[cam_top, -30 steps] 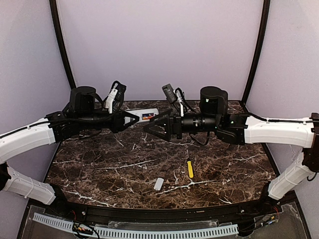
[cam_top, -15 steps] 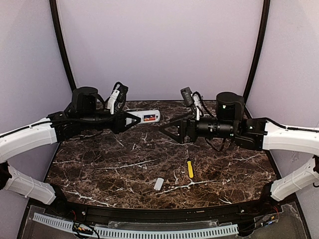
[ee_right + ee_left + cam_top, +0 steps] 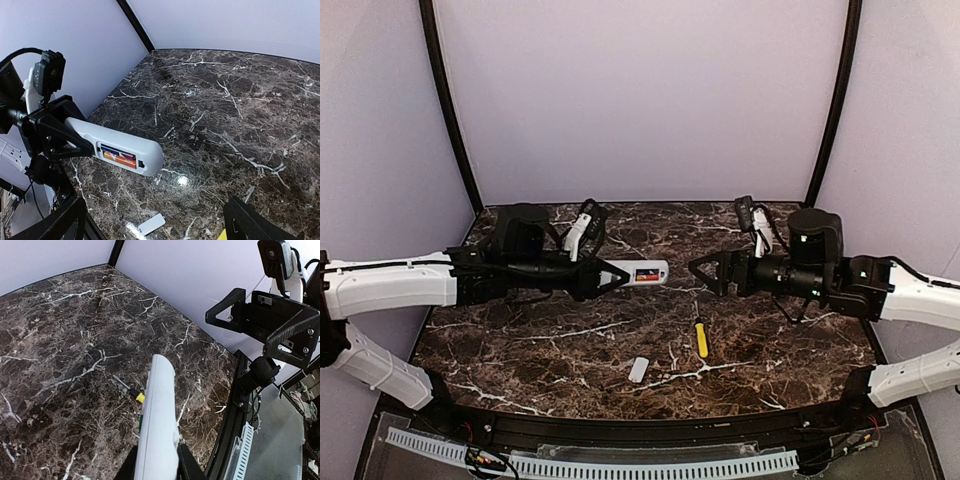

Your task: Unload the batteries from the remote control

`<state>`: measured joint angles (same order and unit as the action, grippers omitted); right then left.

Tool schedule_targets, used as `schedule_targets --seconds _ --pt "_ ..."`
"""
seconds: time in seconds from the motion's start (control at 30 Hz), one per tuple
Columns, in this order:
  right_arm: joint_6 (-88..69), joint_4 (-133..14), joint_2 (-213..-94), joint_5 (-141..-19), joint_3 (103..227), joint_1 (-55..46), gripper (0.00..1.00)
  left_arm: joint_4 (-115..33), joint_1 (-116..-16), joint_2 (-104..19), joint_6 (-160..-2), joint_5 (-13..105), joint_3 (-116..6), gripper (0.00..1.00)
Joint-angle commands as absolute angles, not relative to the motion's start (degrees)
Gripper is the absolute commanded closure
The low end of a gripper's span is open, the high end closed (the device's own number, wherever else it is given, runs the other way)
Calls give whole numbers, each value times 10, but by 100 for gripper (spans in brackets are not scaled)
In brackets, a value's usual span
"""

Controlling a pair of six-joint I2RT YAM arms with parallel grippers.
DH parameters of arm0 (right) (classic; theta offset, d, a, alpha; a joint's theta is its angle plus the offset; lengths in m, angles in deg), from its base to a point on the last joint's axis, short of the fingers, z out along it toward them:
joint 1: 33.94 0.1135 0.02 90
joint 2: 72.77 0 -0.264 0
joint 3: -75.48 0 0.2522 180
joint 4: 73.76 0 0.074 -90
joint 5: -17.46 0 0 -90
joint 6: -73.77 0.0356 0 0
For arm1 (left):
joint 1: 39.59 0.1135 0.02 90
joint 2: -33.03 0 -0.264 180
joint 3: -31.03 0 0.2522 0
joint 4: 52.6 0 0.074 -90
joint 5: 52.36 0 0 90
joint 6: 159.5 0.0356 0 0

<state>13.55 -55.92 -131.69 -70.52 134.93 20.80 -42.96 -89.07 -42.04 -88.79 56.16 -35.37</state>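
Above veined marble (image 3: 570, 350), left gripper (image 3: 615, 275) pinches the slim white remote control (image 3: 647, 272); right gripper (image 3: 700, 268) spread wide.

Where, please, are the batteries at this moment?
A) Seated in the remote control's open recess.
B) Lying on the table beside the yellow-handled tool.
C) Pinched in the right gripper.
A: the batteries show in the open recess of the remote control, held off the table by the left gripper.

right hand (image 3: 706, 271) withdrawn rightward, remote control (image 3: 638, 273) shifted right
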Motion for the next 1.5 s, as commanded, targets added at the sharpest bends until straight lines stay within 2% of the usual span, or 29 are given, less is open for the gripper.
schedule_targets --seconds 0.0,0.33,0.7,1.17,1.47 --pt "167 -524 -1295 -677 1328 195 5 -505 -907 -425 -945 555 -314 100" --pt "211 -455 -1328 -697 1322 177 5 -549 -930 -412 -1008 525 -247 100" --pt "247 -347 -1474 -718 1404 184 10 -557 -944 -376 -1030 488 -182 100" --pt "324 -253 -1623 -623 1468 256 15 -557 -944 -325 -1034 464 -129 100" --pt "305 -227 -1687 -617 1503 261 25 -564 -944 -293 -1041 455 -98 100"
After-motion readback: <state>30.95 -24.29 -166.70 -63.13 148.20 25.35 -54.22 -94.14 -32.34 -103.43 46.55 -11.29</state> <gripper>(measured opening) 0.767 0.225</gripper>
